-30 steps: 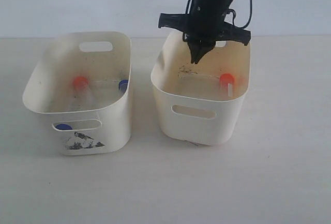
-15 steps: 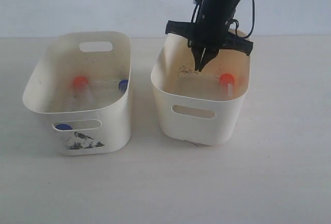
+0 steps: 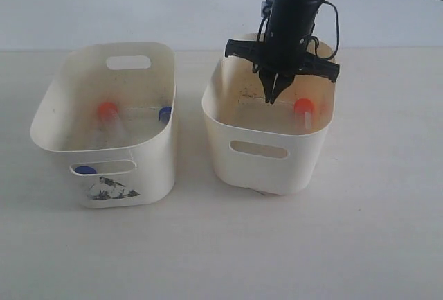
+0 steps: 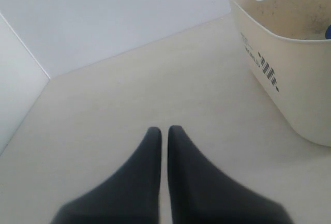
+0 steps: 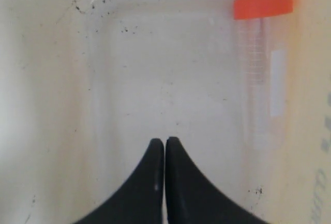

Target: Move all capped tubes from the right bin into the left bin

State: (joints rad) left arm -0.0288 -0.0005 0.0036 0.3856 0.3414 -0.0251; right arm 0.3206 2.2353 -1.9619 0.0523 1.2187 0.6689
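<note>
One capped tube (image 3: 304, 111) with an orange cap lies in the right bin (image 3: 263, 172), against its right wall. My right gripper (image 3: 271, 96) hangs shut and empty inside that bin, just left of the tube and apart from it. In the right wrist view the tube (image 5: 261, 53) lies beyond and to one side of the shut gripper (image 5: 165, 141). The left bin (image 3: 48, 144), with the dark sticker, holds an orange-capped tube (image 3: 106, 111) and two blue caps (image 3: 165, 113) (image 3: 86, 170). My left gripper (image 4: 161, 130) is shut and empty over bare table, outside the exterior view.
The two bins stand side by side on a pale table (image 3: 221, 244) with a narrow gap between them. A white wall runs behind. In the left wrist view a cream bin (image 4: 289, 74) with a checkered print stands off to one side.
My right gripper has shifted right and sunk lower into the right bin, nearer the orange-capped tube. It stayed shut. The tubes and bins have not moved.
</note>
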